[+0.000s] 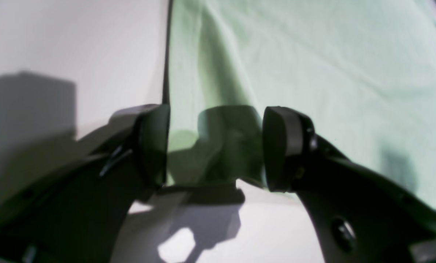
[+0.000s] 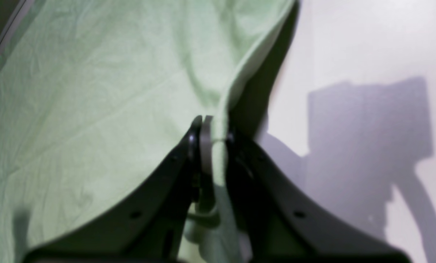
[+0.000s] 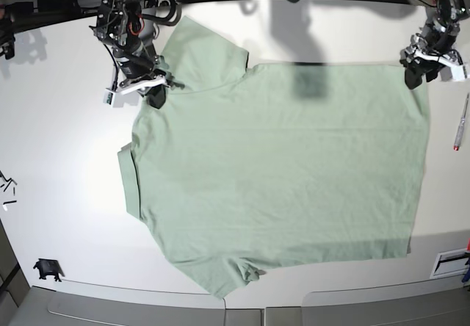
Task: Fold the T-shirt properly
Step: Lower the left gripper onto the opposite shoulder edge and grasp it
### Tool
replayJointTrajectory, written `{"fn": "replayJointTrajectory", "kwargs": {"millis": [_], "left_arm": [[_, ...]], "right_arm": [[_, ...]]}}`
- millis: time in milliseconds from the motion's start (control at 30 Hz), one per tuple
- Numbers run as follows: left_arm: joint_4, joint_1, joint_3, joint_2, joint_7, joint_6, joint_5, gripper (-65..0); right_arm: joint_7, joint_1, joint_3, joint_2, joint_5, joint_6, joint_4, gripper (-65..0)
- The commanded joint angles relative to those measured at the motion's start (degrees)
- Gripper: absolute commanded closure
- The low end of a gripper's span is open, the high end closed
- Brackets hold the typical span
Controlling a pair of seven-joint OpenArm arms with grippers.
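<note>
The right gripper [image 2: 213, 136] clamps the T-shirt [image 3: 279, 172] at its shoulder edge, while the left gripper [image 1: 216, 146] hangs spread apart over the hem corner.

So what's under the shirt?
The white table shows all around the shirt, so the shirt lies on it. Anything else beneath is covered by the cloth and cannot be seen.
</note>
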Motion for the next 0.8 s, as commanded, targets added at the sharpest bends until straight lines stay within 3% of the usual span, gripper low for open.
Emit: {"fn": "replayJointTrajectory", "kwargs": {"millis": [0,100,333,600,667,767], "left_arm": [[-1.2,1.9,0.6,0.7,9.7,2.7,4.2,-36.9],[-1.2,2.1,0.6,0.7,10.9,2.6,-1.0,-36.9],[-1.2,1.9,0.6,0.7,12.1,-4.3,-11.4,-36.9],[-1.2,0.6,0.5,0.7,11.8,-4.3,-11.8,-36.9],[-1.2,0.9,0.5,0.7,14.2,-2.2,-11.9,-36.9],[-1.2,1.4,0.5,1.0,16.9,-2.6,-15.1,-36.9]], "right_arm": [[0.7,0.5,0.2,0.5,0.2,0.5,0.8,0.0],[0.7,0.5,0.2,0.5,0.2,0.5,0.8,0.0],[0.5,0.5,0.2,0.5,0.2,0.5,0.8,0.0],[0.0,0.5,0.2,0.5,0.2,0.5,0.8,0.0],[0.0,0.4,0.2,0.5,0.2,0.5,0.8,0.0],[-0.2,0.5,0.2,0.5,0.2,0.5,0.9,0.0]]}}
